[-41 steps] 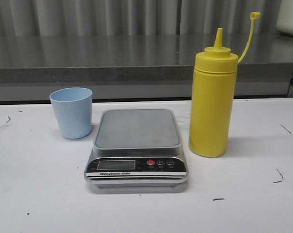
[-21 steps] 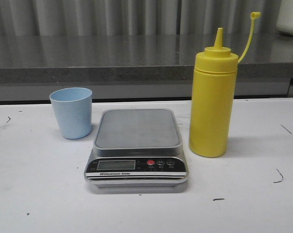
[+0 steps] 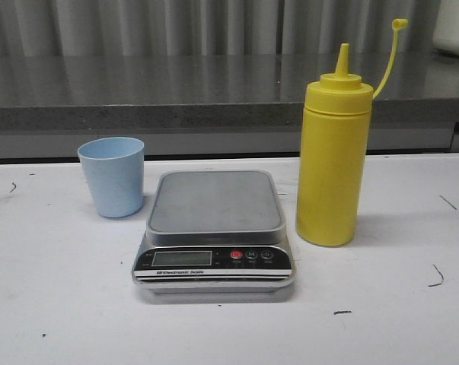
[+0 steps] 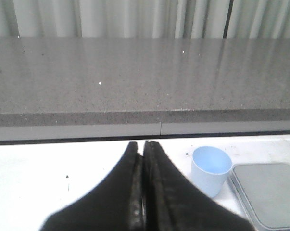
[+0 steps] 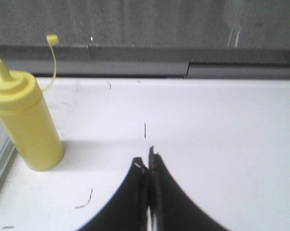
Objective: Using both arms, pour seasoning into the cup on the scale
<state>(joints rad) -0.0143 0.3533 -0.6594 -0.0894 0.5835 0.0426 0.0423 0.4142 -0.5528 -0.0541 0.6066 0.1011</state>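
Left gripper clenched, black fingers pressed flat together, nothing between them, pointing forward high over the white table. Right gripper likewise clamped tight on nothing, tips meeting in a thin seam, aimed across bare tabletop. Neither seen from the front camera.

Nearest on the table, centre: scale, flat and silver-grey, square brushed-steel platform, black front panel with an LCD, one red button and two dark ones. Platform bare. Just left and a little farther back: cup, pale blue, matte, tapered, upright, mouth open, standing on the table beside the scale and apart from it, right of the left gripper's tips in the wrist view. Just right of the scale: seasoning, tall yellow squeeze bottle, upright, pointed nozzle uncapped, thin strap arcing up to the right with its small cap at the end; left of the right gripper and well apart from it. Beyond the table: grey speckled ledge, then pale corrugated wall.
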